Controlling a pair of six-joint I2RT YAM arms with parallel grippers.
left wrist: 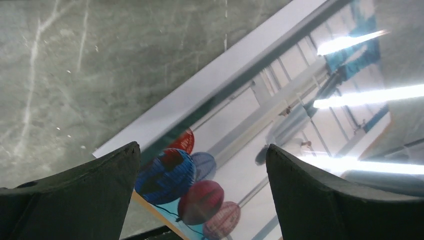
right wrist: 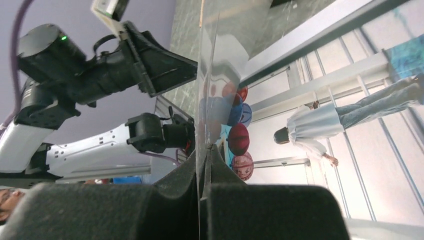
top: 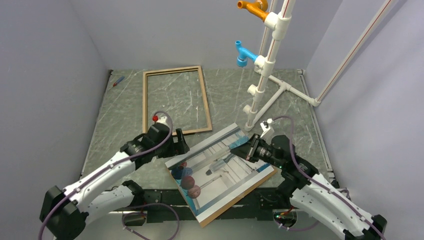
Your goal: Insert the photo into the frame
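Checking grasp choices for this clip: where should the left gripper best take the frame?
Probably the near short rail, from above. The frame lies flat and empty, so the open left gripper can straddle that thin rail, one finger inside, one outside.

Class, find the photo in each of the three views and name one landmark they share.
Top external: photo low centre, between the arms.
Left wrist: photo across right and lower centre.
Right wrist: photo fills the right half.
Shared landmark: its printed spheres.
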